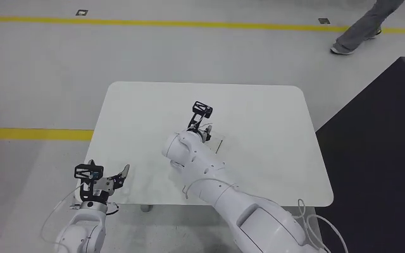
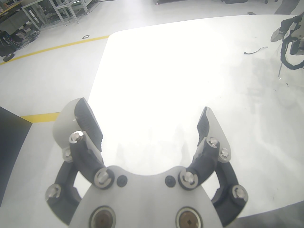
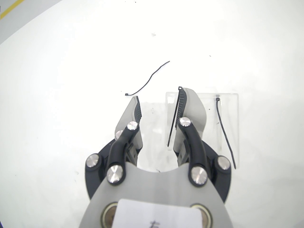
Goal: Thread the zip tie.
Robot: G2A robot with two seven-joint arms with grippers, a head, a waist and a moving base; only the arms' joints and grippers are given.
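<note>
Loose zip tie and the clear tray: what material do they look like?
Zip tie: thin matte black plastic, probably nylon; it lies in a soft curve. Tray: clear rigid plastic, maybe acrylic; the white table shows through, edges catch light.

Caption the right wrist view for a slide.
Open right gripper near a clear tray holding two black zip ties; a third zip tie lies loose.

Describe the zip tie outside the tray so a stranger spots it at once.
On the white table sits a clear tray. Beside it, on bare tabletop, lies a black zip tie. It alone curves; the other two ties lie nearly straight inside the tray.
</note>
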